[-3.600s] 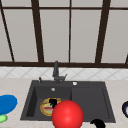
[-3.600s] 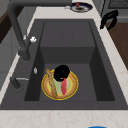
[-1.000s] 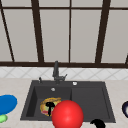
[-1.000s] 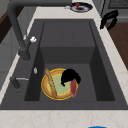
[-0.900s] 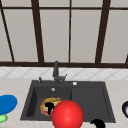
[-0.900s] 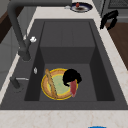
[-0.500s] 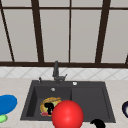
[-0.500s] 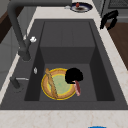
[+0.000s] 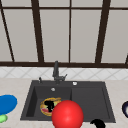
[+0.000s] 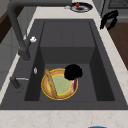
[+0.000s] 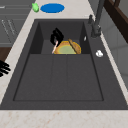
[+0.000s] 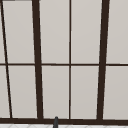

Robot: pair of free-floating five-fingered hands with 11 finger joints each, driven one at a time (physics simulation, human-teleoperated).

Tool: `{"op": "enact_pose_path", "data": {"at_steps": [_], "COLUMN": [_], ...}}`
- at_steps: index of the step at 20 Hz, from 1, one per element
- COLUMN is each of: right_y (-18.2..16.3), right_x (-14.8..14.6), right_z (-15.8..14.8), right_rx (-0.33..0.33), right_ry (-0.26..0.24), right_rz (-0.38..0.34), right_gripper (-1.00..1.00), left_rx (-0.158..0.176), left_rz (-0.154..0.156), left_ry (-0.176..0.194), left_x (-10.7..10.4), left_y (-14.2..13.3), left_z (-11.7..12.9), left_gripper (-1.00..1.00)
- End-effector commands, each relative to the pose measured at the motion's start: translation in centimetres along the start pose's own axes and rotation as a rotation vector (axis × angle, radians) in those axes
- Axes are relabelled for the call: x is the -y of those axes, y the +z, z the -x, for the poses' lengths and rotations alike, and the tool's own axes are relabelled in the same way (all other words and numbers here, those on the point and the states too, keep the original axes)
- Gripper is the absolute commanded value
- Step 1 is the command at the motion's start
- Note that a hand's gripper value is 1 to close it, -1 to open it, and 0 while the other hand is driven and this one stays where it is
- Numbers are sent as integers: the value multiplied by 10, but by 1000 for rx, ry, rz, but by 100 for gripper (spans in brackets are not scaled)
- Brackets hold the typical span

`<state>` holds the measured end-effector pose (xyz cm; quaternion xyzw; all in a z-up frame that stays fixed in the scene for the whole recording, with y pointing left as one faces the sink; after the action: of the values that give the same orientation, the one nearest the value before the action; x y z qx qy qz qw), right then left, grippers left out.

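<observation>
The left hand [image 10: 73,72] sits low in the sink basin [image 10: 85,75], fingers bunched into a dark clump over the near part of a yellow-rimmed plate [image 10: 59,84]. It holds a reddish strip [image 10: 73,86] over the plate. In the front view the same hand [image 9: 49,104] shows over the plate [image 9: 47,106], just behind a large red ball [image 9: 67,115] at the sink's front edge.

The plate lies flat on the basin floor with a long tan stick [image 10: 51,83], perhaps bread or a wooden utensil, laid across its far side. It looks rigid, glazed and probably slippery, likely breakable against the hard sink; the raised rim is the sensible place to pinch, keeping it level so the loose pieces do not slide.

The right hand [image 10: 109,19] hangs idle over the worktop [image 10: 117,62], fingers loosely spread. A faucet [image 10: 18,32] stands behind the basin.
</observation>
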<state>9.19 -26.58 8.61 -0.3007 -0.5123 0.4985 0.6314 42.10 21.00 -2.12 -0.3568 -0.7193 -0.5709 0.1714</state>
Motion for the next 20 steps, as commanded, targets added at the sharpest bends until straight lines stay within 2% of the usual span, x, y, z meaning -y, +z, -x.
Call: {"op": "enact_pose_path", "data": {"at_steps": [1, 4, 8, 14, 16, 18, 20], "right_y": [0, 0, 0, 0, 0, 0, 0], "right_x": [0, 0, 0, 0, 0, 0, 0], "right_z": [0, 0, 0, 0, 0, 0, 0], "right_rx": [0, 0, 0, 0, 0, 0, 0], "right_ry": [0, 0, 0, 0, 0, 0, 0], "right_rz": [0, 0, 0, 0, 0, 0, 0], "right_gripper": [0, 0, 0, 0, 0, 0, 0], "left_rx": [20, 23, 1, 16, 10, 1, -1], "left_rz": [-1, -1, -7, -1, 0, -13, -13], "left_ry": [-13, -12, -2, 2, 4, 24, 24], "left_x": [-16, -31, -54, -88, -101, -112, -123], "left_y": [-3, -4, -2, 9, 13, 13, 15], "left_z": [-6, -13, -28, -60, -71, -83, -96], "left_gripper": [100, 100, 100, 100, 100, 100, 100]}}
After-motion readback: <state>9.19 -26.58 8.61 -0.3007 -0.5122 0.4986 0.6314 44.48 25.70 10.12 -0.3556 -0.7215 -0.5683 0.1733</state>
